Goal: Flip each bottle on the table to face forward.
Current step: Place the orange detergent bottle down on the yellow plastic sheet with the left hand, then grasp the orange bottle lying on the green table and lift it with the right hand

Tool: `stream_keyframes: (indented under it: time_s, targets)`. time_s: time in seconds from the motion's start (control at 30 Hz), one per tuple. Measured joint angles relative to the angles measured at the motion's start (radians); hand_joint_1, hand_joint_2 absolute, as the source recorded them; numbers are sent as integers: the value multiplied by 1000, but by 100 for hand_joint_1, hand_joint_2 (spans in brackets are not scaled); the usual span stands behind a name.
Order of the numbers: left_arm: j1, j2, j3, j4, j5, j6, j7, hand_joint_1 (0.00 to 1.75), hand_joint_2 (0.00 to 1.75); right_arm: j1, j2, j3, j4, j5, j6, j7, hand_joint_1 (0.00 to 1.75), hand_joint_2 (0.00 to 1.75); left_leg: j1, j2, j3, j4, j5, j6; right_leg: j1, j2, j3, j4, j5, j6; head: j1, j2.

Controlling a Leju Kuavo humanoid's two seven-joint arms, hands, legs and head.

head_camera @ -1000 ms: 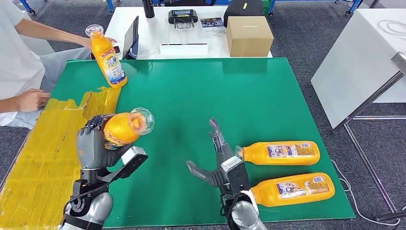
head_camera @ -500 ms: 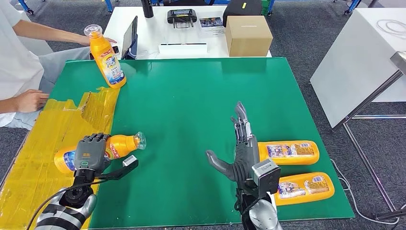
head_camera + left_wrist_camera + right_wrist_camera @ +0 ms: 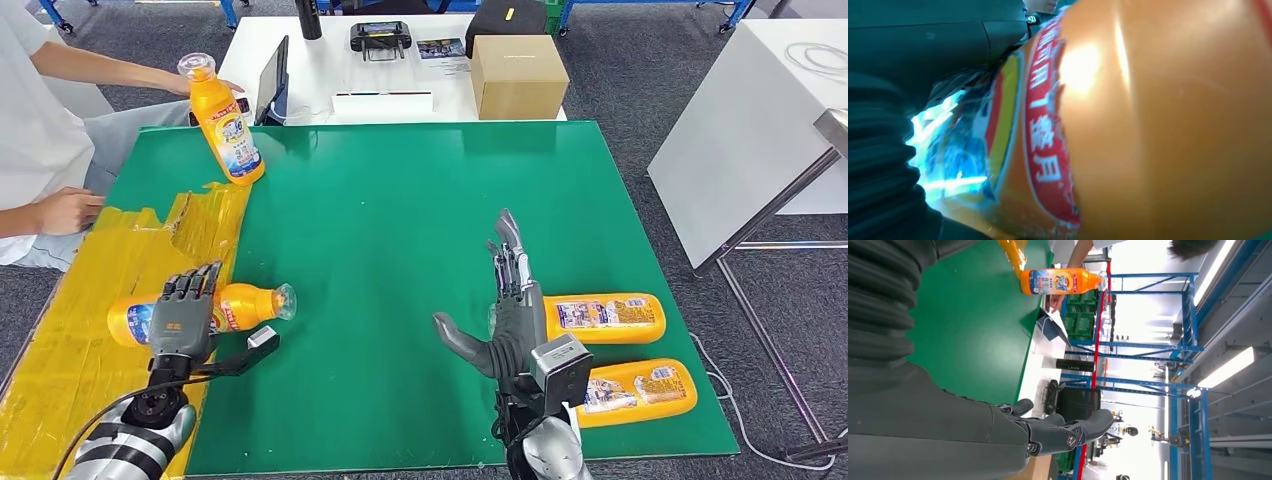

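Four bottles on the table, left hand now spread over the near-left bottle (lowered flat, no longer gripped), right hand open, fingers straight, beside the two near-right bottles, upright bottle far-left unchanged.

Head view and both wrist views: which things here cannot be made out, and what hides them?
- Left bottle, head view: its middle is behind the left robot hand, so the grip cannot be judged.
- Same bottle, left wrist view: too close and blurred; the label cannot be read in full.
- Right bottle, head view: its cap is behind the right robot hand.
- Person, head view: cut off by the left edge.
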Motion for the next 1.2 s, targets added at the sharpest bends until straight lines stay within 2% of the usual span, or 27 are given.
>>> stream_keyframes:
  time_s: [0.17, 0.43, 0.77, 0.9, 0.97, 1.03, 1.13, 1.2]
  targets:
    - [4, -16, 27, 7, 18, 35, -36, 0, 175, 0, 0, 0, 0, 0, -2, -4, 0, 175, 0, 0, 0, 0, 0, 0, 0, 0, 0, 0, 0, 0, 0, 0]
    - [78, -95, 109, -125, 244, 77, -292, 0, 175, 8, -6, 0, 0, 16, -22, -26, 0, 175, -1, 0, -1, 0, 0, 0, -1, 0, -1, 0, 0, 0, 0, 0]
    - [142, -156, 153, -299, 372, 77, -387, 0, 175, 22, -8, 0, -10, 31, -48, -41, 0, 175, 0, 0, -1, 0, 0, 0, 0, 0, -1, 0, 0, 0, 0, 0]
    - [176, -196, 192, -392, 424, 77, -479, 0, 175, 26, -11, 0, -20, 48, -76, -49, 0, 175, 0, 0, -2, 0, 0, 0, 0, 0, -2, 0, 0, 0, 0, 0]
    - [194, -225, 220, -446, 508, 76, -556, 0, 175, 28, -15, -1, -23, 91, -112, -54, 0, 175, -1, 0, -2, 0, 0, 0, -1, 0, -2, 0, 0, 0, 0, 0]
    - [216, -250, 236, -505, 672, 52, -613, 0, 175, 29, -24, -1, -25, 188, -160, -39, 0, 175, -1, 0, -2, 0, -1, 0, -1, 0, -2, 0, 0, 0, 0, 0]
    - [260, -266, 229, -600, 952, -45, -638, 0, 175, 29, -52, -1, -26, 348, -199, 7, 0, 175, -1, 1, -2, 0, -1, 0, -1, 0, -2, 0, 0, 0, 0, 0]
    - [282, -270, 227, -652, 1024, -79, -642, 0, 175, 29, -68, -2, -26, 385, -204, 20, 0, 175, -1, 0, -2, 0, -1, 0, -1, 0, -2, 0, 0, 0, 0, 0]
